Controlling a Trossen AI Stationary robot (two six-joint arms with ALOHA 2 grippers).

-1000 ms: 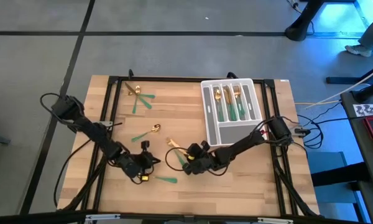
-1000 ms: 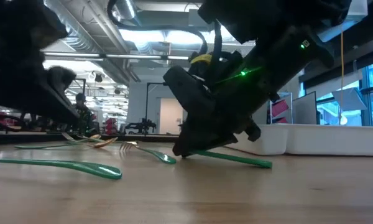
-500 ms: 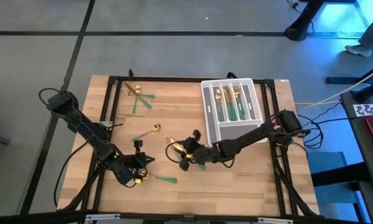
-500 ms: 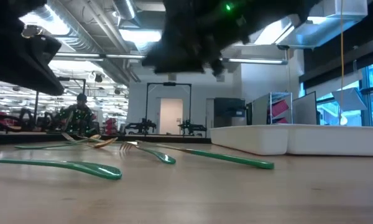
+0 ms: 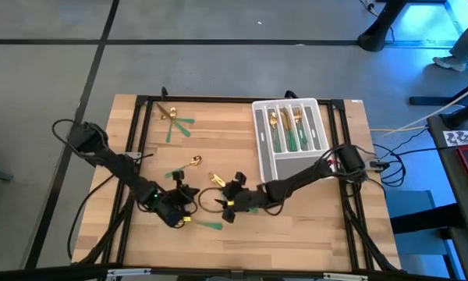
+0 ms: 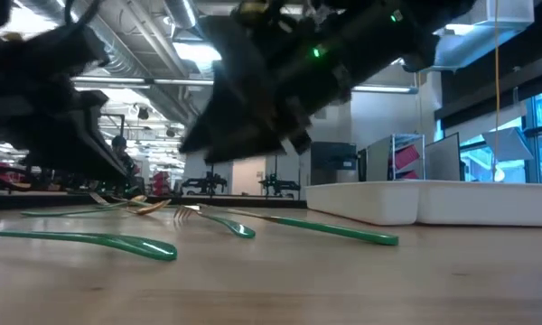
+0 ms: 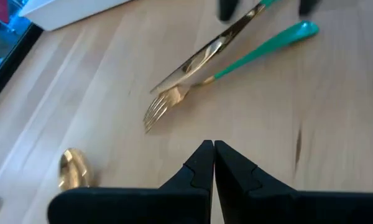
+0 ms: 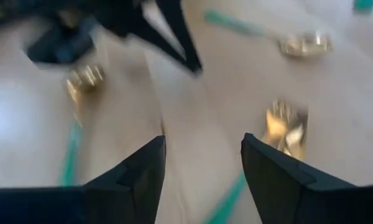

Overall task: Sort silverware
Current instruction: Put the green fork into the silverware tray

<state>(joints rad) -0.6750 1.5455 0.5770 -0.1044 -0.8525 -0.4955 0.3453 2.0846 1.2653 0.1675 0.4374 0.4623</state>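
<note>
The silverware lies loose on the wooden table. A gold fork [image 7: 158, 107] with a green handle [image 7: 267, 46] lies crossed by a knife [image 7: 205, 55], just ahead of my left gripper [image 7: 212, 149], which is shut and holds nothing. A spoon [image 7: 71, 169] lies beside them. My right gripper [image 8: 202, 168] hovers open above the table, near the fork's head [image 8: 286, 127]. In the high view the left gripper [image 5: 189, 195] and the right gripper [image 5: 228, 197] face each other near the table's middle front. The low view shows the right gripper [image 6: 253, 126] clear above the knife's handle [image 6: 343, 230].
A grey-white slotted tray [image 5: 259, 140] at the far right holds several sorted pieces. Another spoon [image 8: 84, 78] lies near the front, a spoon [image 5: 195, 161] toward the middle, and more pieces [image 5: 174, 119] at the far left. A black frame [image 5: 132, 133] borders the table.
My right gripper has risen from the table, where it stood down on the green-handled knife, and has gone a little toward the table's left edge. The knife still lies flat on the table where it was.
</note>
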